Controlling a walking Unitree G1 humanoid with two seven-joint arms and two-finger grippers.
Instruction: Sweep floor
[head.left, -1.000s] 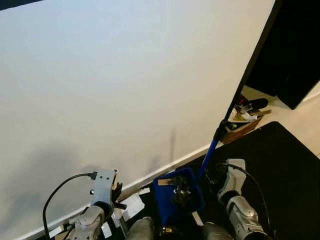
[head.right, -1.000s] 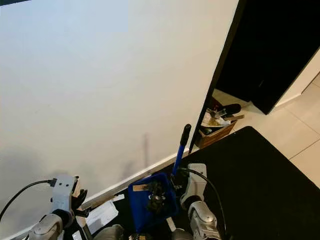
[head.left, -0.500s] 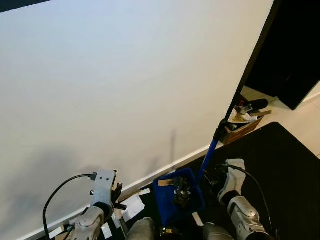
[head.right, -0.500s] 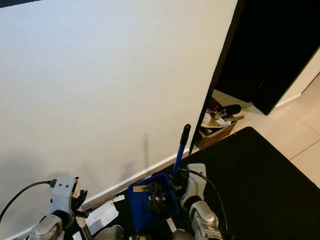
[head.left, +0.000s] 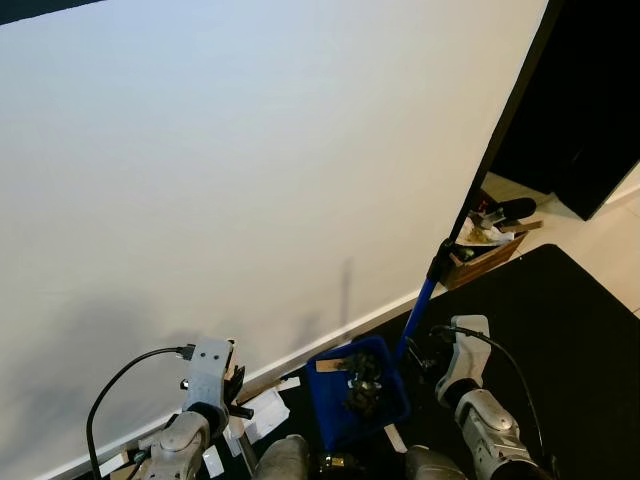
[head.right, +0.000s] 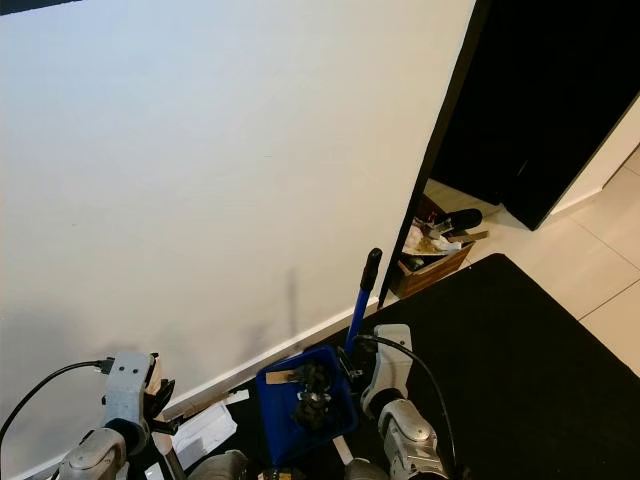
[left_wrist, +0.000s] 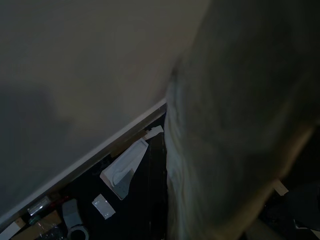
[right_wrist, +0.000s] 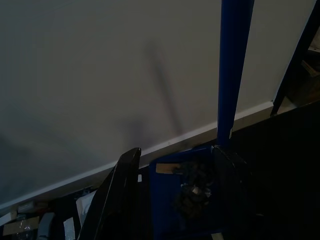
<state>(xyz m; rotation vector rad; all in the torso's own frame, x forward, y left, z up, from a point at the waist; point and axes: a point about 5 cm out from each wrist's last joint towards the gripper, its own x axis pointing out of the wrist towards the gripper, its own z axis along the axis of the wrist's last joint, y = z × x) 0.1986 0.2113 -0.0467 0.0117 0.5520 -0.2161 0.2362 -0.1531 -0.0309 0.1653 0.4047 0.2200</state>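
Blue dustpan (head.left: 357, 392) holds debris beside right gripper (head.left: 424, 356), wall-side.

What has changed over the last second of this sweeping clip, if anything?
Almost nothing. The right gripper has crept slightly up along the blue handle of the dustpan, next to which it hangs. The dustpan with its dark debris, the scraps of paper by the skirting, the left gripper and the cardboard box in the doorway are as they were.
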